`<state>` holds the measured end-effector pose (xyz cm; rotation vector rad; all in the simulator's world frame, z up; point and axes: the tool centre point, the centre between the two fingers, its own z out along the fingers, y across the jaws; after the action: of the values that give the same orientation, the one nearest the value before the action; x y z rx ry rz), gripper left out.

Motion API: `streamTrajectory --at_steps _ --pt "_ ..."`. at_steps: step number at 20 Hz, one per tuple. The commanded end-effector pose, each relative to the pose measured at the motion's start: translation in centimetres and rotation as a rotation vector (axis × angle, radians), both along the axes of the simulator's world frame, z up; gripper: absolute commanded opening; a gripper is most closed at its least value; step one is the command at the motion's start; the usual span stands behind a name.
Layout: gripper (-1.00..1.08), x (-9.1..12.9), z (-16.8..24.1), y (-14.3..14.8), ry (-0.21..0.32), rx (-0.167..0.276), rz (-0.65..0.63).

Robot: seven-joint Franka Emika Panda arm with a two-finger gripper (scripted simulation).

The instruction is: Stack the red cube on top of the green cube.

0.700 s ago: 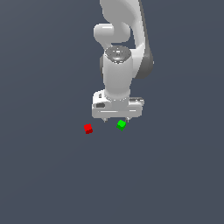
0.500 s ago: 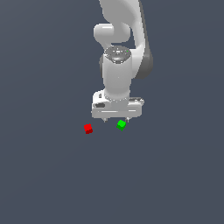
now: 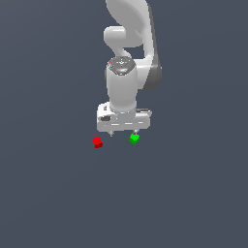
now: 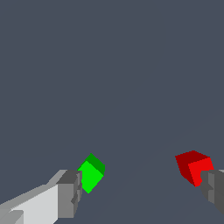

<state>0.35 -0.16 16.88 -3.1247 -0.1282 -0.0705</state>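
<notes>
Wrist view: two grey blocky fingers (image 4: 69, 192) wide apart, holding nothing; green cube (image 4: 91, 173) by one finger, red cube (image 4: 194, 167) by other, both small, plain, sharp-edged; exterior view: white smooth gripper (image 3: 123, 131) hangs over flat dark grey floor (image 3: 58, 193); cubes near, not touching; big round white arm (image 3: 128, 58) behind.

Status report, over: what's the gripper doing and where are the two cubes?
Gripper open, empty, above both cubes. Red cube on the floor, ungrasped. Green cube apart from it, toward the exterior view's right. Nothing between them.
</notes>
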Motion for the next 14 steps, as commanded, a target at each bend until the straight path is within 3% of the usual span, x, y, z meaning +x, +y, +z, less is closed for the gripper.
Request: streamTrajectory --at_steps 1,14 --pt "1.0 -0.5 -0.8 -1.1 0.004 -0.002 0.024" --pt "1.0 -3.4 -6.7 -9.1 0.029 -0.014 0.204"
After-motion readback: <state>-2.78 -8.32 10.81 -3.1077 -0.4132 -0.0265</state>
